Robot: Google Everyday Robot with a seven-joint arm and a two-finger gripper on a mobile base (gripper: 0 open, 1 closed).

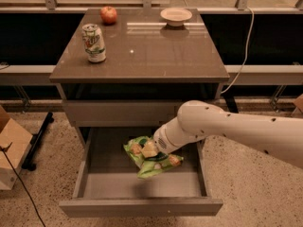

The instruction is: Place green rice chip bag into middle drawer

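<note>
The green rice chip bag (pixel 152 159) is a crinkly bright green bag that hangs at the end of my white arm, just above the grey bottom of the open middle drawer (pixel 142 206). My gripper (pixel 154 148) is over the middle of the drawer, shut on the top of the bag and mostly hidden behind it and the wrist. The bag's shadow falls on the drawer floor below it.
On the cabinet top (pixel 156 56) stand a green-and-white soda can (pixel 94 42) at the left, a red apple (pixel 109 14) at the back and a white bowl (pixel 176 16) at the back right. A closed drawer front (pixel 118 111) is above the open one. A cardboard box (pixel 12 148) is on the floor at the left.
</note>
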